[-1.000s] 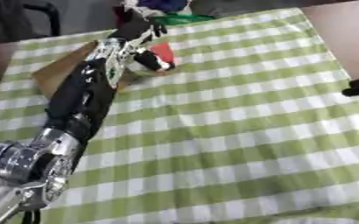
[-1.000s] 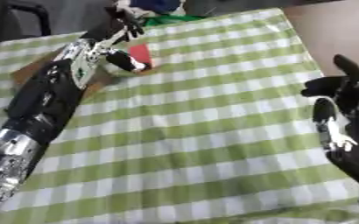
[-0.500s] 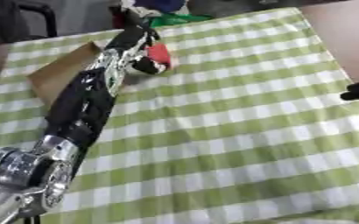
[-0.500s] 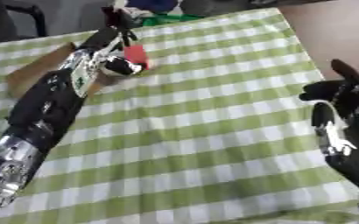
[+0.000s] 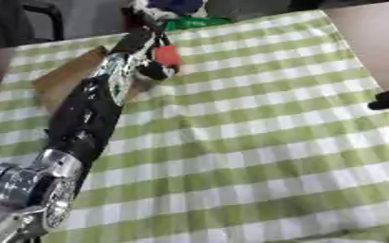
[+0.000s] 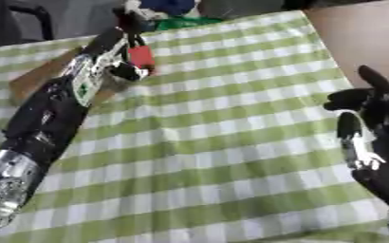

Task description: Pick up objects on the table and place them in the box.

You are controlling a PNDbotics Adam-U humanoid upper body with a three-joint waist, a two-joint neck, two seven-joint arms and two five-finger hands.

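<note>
Red object (image 6: 141, 57) sits (blurred) against left hand (image 6: 125, 43) fingers.

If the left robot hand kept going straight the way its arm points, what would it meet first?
Probably the blue and green things at the table's far edge, just beyond the left robot hand, which holds a red object; depth is unclear.

Even, soft indoor light, no glare or hard shadows; motion blur throughout, worst on the far black-and-silver left arm (image 5: 98, 104).
</note>
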